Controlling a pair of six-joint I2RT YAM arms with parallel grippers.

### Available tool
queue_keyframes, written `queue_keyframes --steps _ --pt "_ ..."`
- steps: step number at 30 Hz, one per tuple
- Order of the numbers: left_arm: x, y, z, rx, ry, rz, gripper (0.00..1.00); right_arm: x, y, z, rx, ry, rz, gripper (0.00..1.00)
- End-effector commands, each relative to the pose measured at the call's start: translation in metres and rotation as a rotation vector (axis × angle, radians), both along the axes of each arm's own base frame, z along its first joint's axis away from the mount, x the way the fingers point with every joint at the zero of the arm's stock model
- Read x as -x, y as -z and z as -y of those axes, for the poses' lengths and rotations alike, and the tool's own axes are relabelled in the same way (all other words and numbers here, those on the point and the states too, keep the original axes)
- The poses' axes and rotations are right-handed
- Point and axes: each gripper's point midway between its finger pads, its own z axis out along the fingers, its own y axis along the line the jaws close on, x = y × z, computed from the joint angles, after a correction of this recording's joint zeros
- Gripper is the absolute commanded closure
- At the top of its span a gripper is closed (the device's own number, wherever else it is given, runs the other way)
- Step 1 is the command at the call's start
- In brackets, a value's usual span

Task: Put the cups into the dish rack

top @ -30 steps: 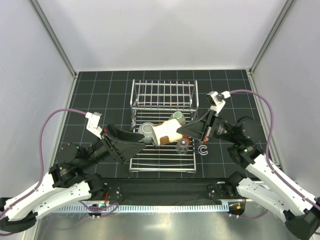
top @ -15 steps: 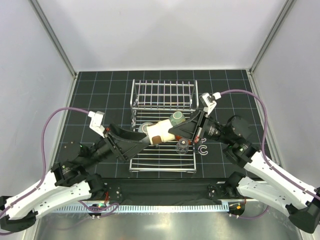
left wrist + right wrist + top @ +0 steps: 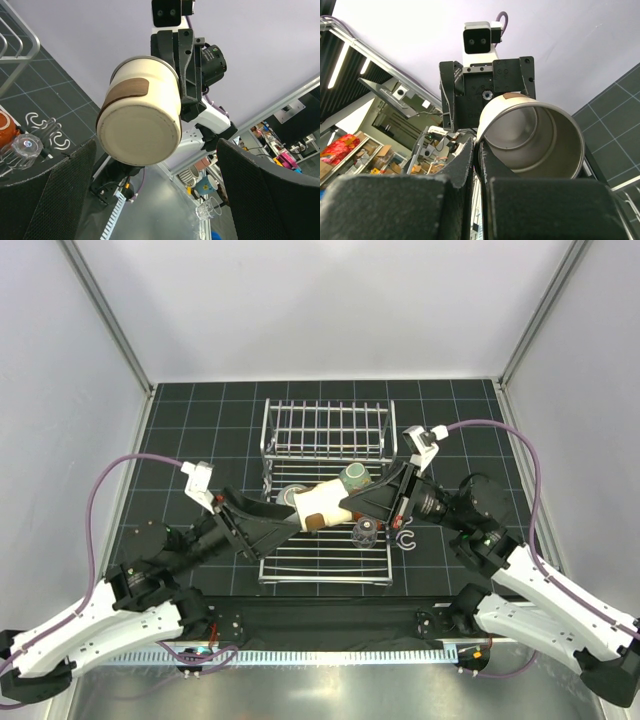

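Note:
The cream tumbler (image 3: 322, 503) with a brown band lies sideways in the air over the dish rack (image 3: 300, 565). My right gripper (image 3: 350, 505) is shut on its rim, and the pinch shows in the right wrist view (image 3: 477, 146), where the tumbler's mouth (image 3: 535, 135) faces the camera. My left gripper (image 3: 292, 520) is open, with its jaws wide apart. The tumbler's base (image 3: 140, 115) is just ahead of them. On the rack stand the mint-green mug (image 3: 355, 477), the pale grey-green mug (image 3: 290, 497), the clear glass (image 3: 365, 532) and the orange-brown mug (image 3: 4, 129).
Small white C-shaped hooks (image 3: 405, 538) lie on the black gridded mat just right of the rack. The rack's upright barred section (image 3: 325, 430) stands at its far side. Grey walls enclose the mat on three sides.
My right gripper has carried the tumbler a little to the left over the rack. My left gripper has barely moved.

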Motion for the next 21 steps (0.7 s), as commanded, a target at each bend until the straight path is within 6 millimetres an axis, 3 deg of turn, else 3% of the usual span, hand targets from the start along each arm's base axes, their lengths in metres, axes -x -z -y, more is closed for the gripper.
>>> queue_keyframes --steps 1,21 --pt "0.0025 -0.0196 -0.003 0.045 0.002 0.026 0.0 0.0083 -0.0294 0.0042 -0.092 -0.009 0.067 0.96" --pt "0.0022 -0.0175 0.0068 0.061 0.033 -0.009 0.0 0.0078 -0.0292 -0.0016 -0.099 0.002 0.057 0.96"
